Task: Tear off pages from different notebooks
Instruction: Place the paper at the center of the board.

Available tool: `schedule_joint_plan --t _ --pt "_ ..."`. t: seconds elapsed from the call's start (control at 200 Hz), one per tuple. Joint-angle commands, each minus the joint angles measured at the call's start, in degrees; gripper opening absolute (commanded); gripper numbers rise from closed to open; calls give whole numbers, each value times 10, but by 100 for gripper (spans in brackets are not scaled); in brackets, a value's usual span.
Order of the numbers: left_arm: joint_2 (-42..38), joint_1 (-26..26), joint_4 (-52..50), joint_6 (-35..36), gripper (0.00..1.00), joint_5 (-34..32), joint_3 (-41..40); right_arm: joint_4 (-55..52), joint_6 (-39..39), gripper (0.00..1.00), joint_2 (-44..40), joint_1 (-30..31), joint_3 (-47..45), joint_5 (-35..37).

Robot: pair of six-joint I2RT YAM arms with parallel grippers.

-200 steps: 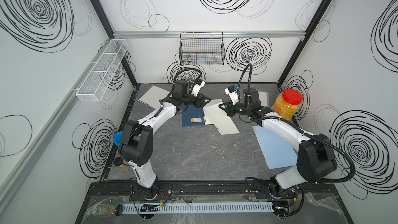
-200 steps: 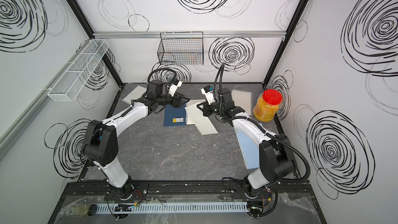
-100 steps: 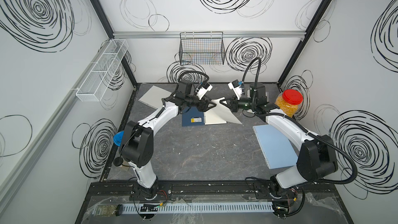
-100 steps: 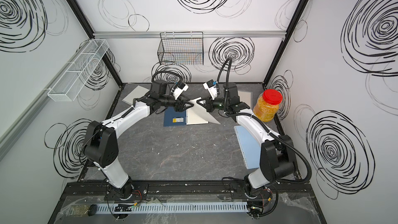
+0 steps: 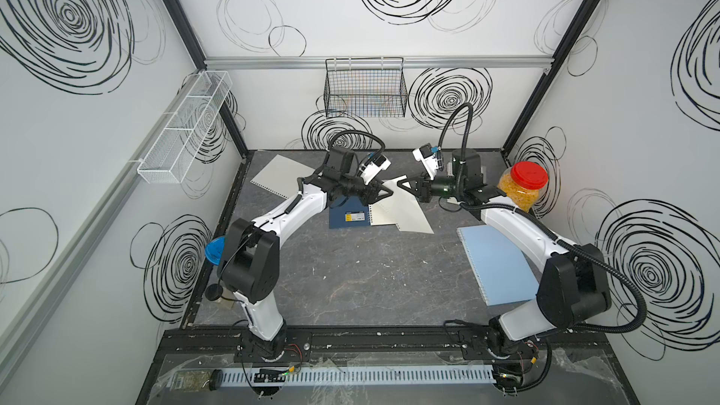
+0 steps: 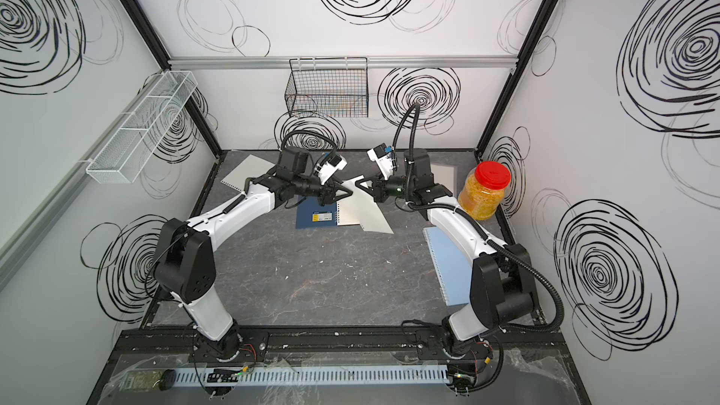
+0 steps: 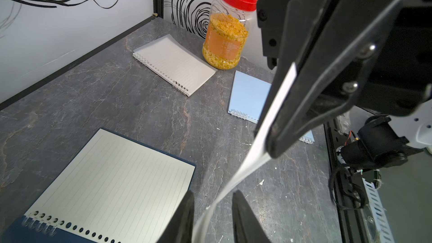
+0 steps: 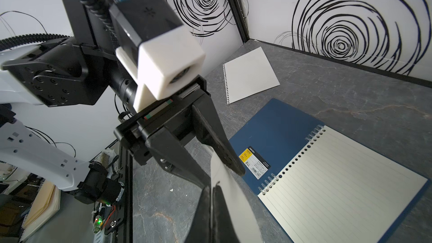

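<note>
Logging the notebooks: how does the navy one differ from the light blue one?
The navy notebook lies open, lined page showing; the light blue notebook is closed. Navy sits mid-table towards the back; light blue lies beside the right arm. Both are spiral-bound and flat.

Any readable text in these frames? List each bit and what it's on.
"50": yellow part of the sticker on the navy notebook cover.
"A5": same yellow part.
"8": white part of that sticker.
Rest of the sticker, including its dark header strip and barcode print: too small to read.
Orange label on the red-lidded jar: white print, too blurred to read.
Nothing else legible.
</note>
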Motion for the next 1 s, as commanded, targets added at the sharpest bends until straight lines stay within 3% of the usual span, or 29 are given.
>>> schedule_joint_plan --t 0.0,0.185,0.355,0.415,0.51,0.595,0.896,0.996 --pt "2 1 13 8 24 -5 -5 3 -6 0 4 -3 20 -17" --pt "1 4 27 -13 6 -21 -9 -3 -7 0 10 -3 25 -15" --pt "1 11 60 -53 0 -25 -26 -3 -5 4 12 -4 27 -8" --pt "-4 13 82 -85 0 -51 -40 -3 -5 12 11 -4 28 -5" --pt "-19 27 149 -160 0 -121 -81 -6 4 44 5 -5 24 31" --pt "-33 57 204 -232 0 -146 -120 1 14 53 -5 -12 12 60" --pt "-107 222 458 -518 0 -204 -317 23 37 54 -23 -44 -20 58" --pt "-138 267 504 -570 0 -251 -373 29 41 54 -25 -47 -29 56"
